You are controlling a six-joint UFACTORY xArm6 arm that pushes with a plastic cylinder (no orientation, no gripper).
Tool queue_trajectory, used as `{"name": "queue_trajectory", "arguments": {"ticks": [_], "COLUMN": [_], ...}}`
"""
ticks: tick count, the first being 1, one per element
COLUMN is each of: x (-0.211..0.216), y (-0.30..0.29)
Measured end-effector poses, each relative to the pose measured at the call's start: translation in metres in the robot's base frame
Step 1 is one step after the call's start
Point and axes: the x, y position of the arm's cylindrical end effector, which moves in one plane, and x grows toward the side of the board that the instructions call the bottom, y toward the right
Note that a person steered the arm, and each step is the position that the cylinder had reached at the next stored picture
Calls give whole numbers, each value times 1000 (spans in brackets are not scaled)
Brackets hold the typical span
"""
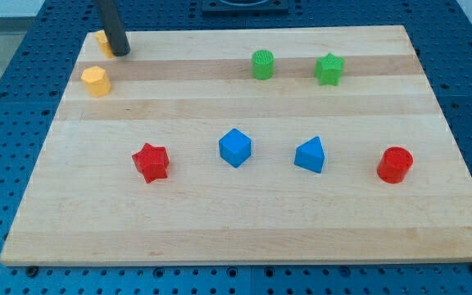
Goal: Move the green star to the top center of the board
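The green star (329, 69) lies on the wooden board (244, 213) near the view's top, right of centre. A green cylinder (262, 64) stands just to its left, close to the top centre. My tip (121, 52) rests at the board's top left corner, far to the left of the green star. It touches or nearly touches a small yellow block (102, 41) that the rod partly hides.
A yellow hexagonal block (96, 81) sits below my tip at the left edge. Across the middle, from left to right, lie a red star (151, 161), a blue cube (235, 147), a blue triangular block (310, 155) and a red cylinder (395, 165).
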Motion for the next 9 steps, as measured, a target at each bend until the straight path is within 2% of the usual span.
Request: {"name": "queue_trajectory", "arguments": {"ticks": [2, 3, 6, 7, 9], "x": [-1, 20, 142, 145, 100], "y": [14, 59, 207, 289, 411]}}
